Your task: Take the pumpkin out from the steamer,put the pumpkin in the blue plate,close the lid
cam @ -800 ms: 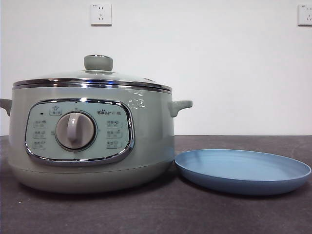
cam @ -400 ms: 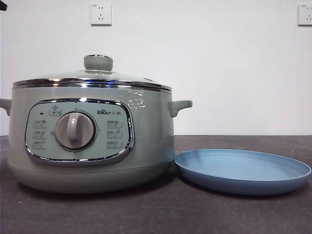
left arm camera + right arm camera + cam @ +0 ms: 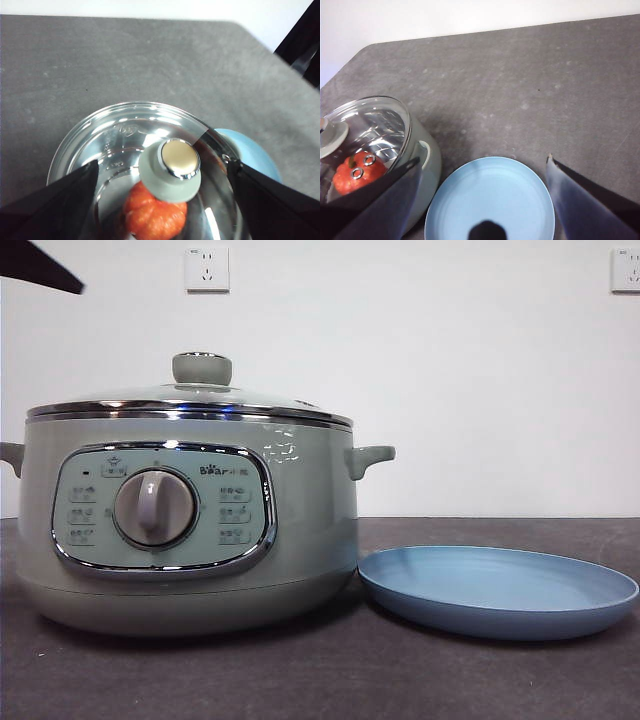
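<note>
Only the wrist views show the pumpkin inside the steamer under the lid; the blue plate has nothing in it. The left gripper and right gripper both have jaws apart.

Black jaws, plain and matte, on both arms.
Left gripper: two broad, dark wedge-shaped blades tapering to sharp corners, smooth, unmarked. Right gripper: same flat black wedges, faint greyish sheen along the faces, thin pale edge at one tip. Up in the front view's corner, one black pointed tip.
</note>
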